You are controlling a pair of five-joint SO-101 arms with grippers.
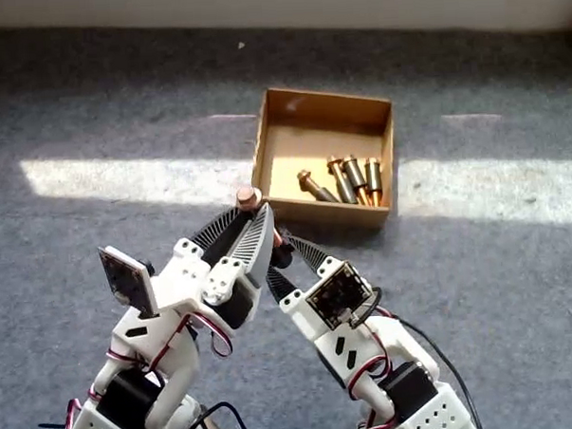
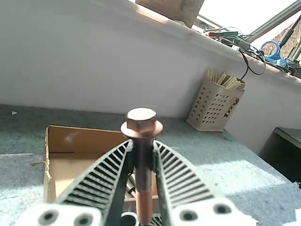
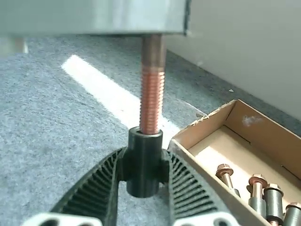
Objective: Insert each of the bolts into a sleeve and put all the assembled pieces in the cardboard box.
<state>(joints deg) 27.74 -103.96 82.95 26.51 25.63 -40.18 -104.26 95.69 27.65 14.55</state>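
— Pincers first: left pincer (image 2: 143,143) is clamped on a bolt (image 2: 142,123) just under its head, right pincer (image 3: 144,157) is closed round a sleeve (image 3: 144,178).
— And the box (image 1: 261,149)?
— At 1 o'clock from them; they meet just off its 7 o'clock corner. Four finished pieces (image 1: 346,179) lie toward its 6 o'clock wall.
— Which step?
— Insertion, I'd judge: thread tip sits in the sleeve's mouth, shaft mostly out. Next calls for pressing both together along one line, then boxing it.
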